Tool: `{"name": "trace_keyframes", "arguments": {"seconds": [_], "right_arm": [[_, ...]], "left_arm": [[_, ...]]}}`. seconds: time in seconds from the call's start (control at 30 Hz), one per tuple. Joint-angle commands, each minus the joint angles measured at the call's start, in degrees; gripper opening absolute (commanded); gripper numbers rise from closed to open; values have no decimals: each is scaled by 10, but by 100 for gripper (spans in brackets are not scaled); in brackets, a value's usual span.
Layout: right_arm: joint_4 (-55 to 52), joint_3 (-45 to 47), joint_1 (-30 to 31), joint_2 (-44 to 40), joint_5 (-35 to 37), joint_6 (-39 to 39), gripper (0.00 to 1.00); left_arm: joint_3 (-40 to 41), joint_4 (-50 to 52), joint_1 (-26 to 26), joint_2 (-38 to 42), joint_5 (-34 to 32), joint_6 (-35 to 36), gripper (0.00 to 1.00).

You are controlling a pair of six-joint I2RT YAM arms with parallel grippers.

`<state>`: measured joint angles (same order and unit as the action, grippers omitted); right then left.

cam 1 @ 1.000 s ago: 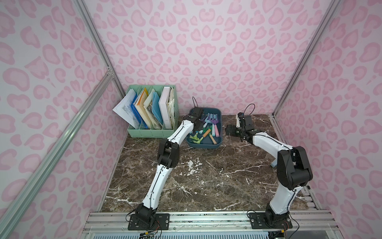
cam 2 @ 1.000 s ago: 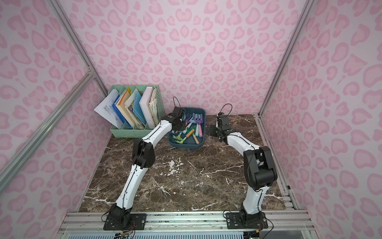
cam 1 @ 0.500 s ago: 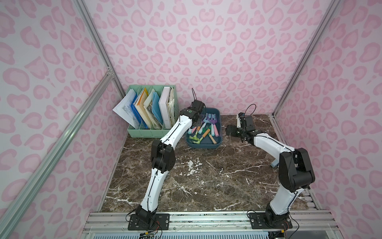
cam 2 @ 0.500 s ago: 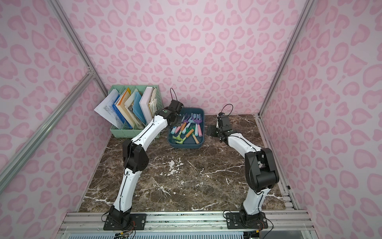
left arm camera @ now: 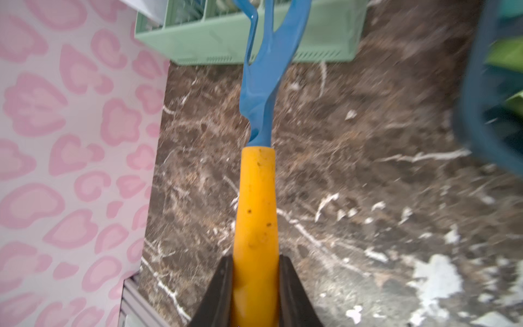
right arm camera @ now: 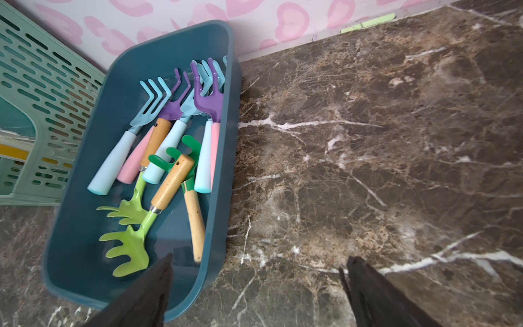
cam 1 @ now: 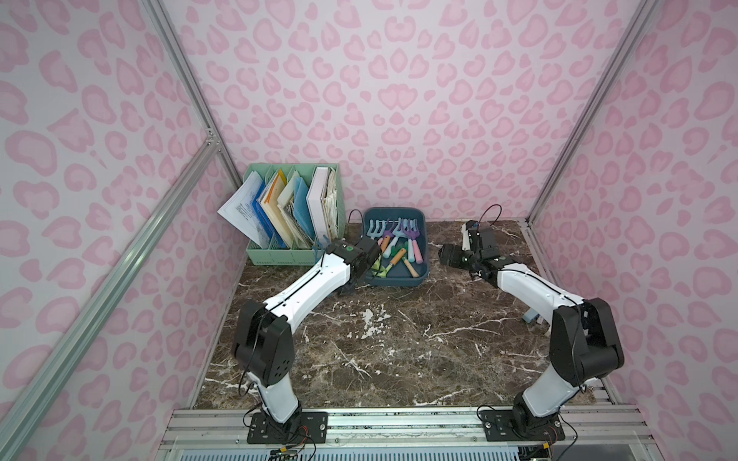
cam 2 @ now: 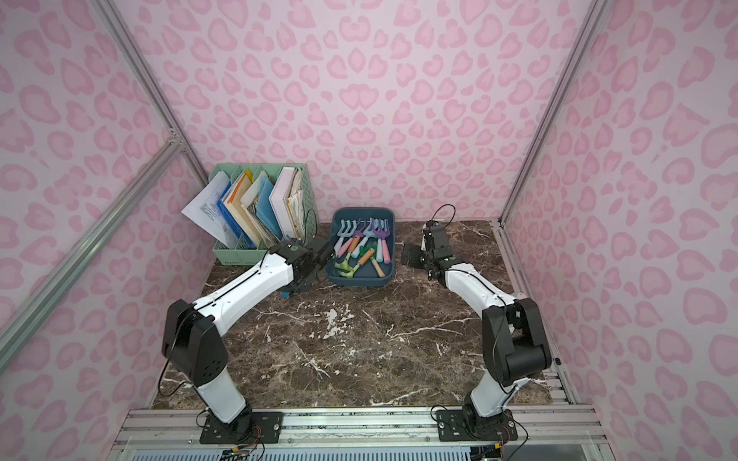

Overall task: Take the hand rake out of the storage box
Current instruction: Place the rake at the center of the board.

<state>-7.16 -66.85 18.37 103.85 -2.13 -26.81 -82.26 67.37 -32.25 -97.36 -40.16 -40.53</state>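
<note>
Hand rake point(left arm camera: 256, 198) pokes straight out of the left claw point(left arm camera: 256, 262), pinched by the handle, just lower left of the box point(cam 1: 395, 281). Right claw point(right arm camera: 257, 264) is spread wide.

Wide free run over bare marble tabletop point(cam 1: 399, 339) front and centre. Back left blocked by green file rack point(cam 1: 279, 255); storage box point(cam 1: 399, 279) just beside. Lane in front of them taken by left gripper point(left arm camera: 256, 271) clamping hand rake point(left arm camera: 260, 93). Right of box, wide-spread right gripper point(cam 1: 450, 255) in lane. Pink walls point(cam 1: 399, 99) on three sides.
</note>
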Motion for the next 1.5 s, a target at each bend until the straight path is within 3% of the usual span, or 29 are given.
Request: {"name": "trace_keyframes", "arguments": {"seconds": [0.0, 0.2, 0.47, 0.83, 0.97, 1.2, 1.3, 1.47], "right_arm": [[12, 6, 8, -15, 3, -6, 98], [10, 13, 16, -29, 13, -7, 98], [8, 17, 20, -31, 21, -7, 98], [3, 7, 22, -14, 26, -4, 98], [2, 7, 23, -11, 28, -4, 98], [3, 8, 23, -10, 32, -1, 98], [4, 9, 23, -8, 33, -2, 98], [6, 10, 23, -7, 33, 1, 98]], "left_arm": [[88, 1, -1, 35, -28, -73, 0], [178, -37, -1, 53, -9, -95, 0], [234, -31, -1, 22, -6, -144, 0], [215, 10, -31, -63, 36, -222, 0], [216, 23, -33, -69, 33, -239, 12], [228, 20, -34, -20, 27, -238, 51], [230, 21, -34, 16, 20, -233, 73], [236, 28, -31, 86, 2, -272, 77]]}}
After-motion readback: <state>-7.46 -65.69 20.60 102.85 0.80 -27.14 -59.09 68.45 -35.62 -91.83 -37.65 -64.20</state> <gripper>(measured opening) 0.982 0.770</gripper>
